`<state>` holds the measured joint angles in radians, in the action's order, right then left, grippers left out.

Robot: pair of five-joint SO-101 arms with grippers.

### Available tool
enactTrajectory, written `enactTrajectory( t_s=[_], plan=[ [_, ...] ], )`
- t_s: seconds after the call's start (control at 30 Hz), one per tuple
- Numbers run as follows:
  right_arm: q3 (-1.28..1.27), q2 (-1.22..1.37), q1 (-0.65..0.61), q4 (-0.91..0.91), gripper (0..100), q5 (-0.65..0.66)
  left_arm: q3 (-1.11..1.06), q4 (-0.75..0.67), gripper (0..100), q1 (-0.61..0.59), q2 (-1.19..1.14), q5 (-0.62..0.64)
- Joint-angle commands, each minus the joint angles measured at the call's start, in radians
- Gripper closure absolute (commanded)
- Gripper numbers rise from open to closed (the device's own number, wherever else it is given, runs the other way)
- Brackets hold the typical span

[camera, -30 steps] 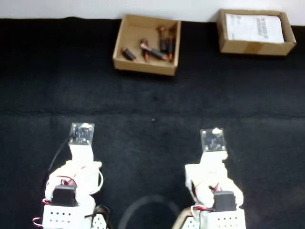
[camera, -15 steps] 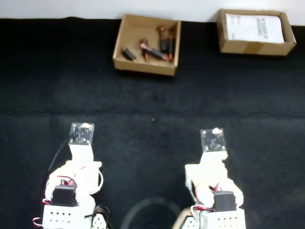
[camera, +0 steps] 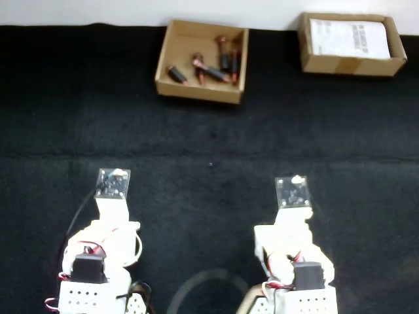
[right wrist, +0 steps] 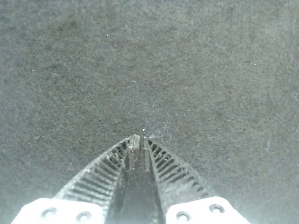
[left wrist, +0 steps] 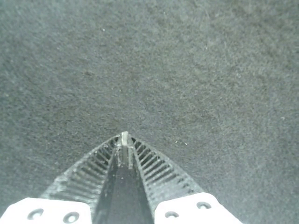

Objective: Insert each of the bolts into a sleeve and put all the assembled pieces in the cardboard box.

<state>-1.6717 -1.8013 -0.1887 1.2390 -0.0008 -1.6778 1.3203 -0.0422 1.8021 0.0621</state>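
Left gripper (left wrist: pixel 124 137): fingers together, tips meeting, nothing between them. It hangs over black cloth (left wrist: pixel 187 70).

Right gripper (right wrist: pixel 136 138): fingers likewise together at the tips, nothing held, also over bare cloth.

From the high view, both arms sit folded back at the near edge of the table. The left arm (camera: pixel 105 242) and right arm (camera: pixel 291 255) are side by side and well apart from each other. Each carries a small square camera module at its forward end. A dark cable (camera: pixel 196 282) loops on the cloth between the two bases.

Box (camera: pixel 196 89): open-topped cardboard, at the far edge of the cloth, roughly opposite the gap between the arms and well apart from both grippers. It sits slightly skewed to the cloth's edge. Several pieces (camera: pixel 211 72) lie loose inside it, dark sleeves with copper-coloured ends showing. One lies near the left wall, two cross near the middle, and others lie along the right wall. An exact count cannot be made out.

Second box (camera: pixel 350 65): cardboard, at the far right corner, apart from the first. A white printed sheet (camera: pixel 347 37) lies in it.

Black cloth covers the stretch between the arms and both boxes. A pale strip of surface shows beyond the cloth's far edge.
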Motion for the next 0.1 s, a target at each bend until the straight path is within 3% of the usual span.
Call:
enactTrajectory(
  t_s=[0.0,0.07],
  plan=[
    [-0.131,-0.016,-0.005,0.002,99.1,0.002,-0.018,0.002,99,0.007,0.007,-0.002],
    [-0.131,-0.016,-0.005,0.002,99.1,0.002,-0.018,0.002,99,0.007,0.007,-0.002]
  ],
)
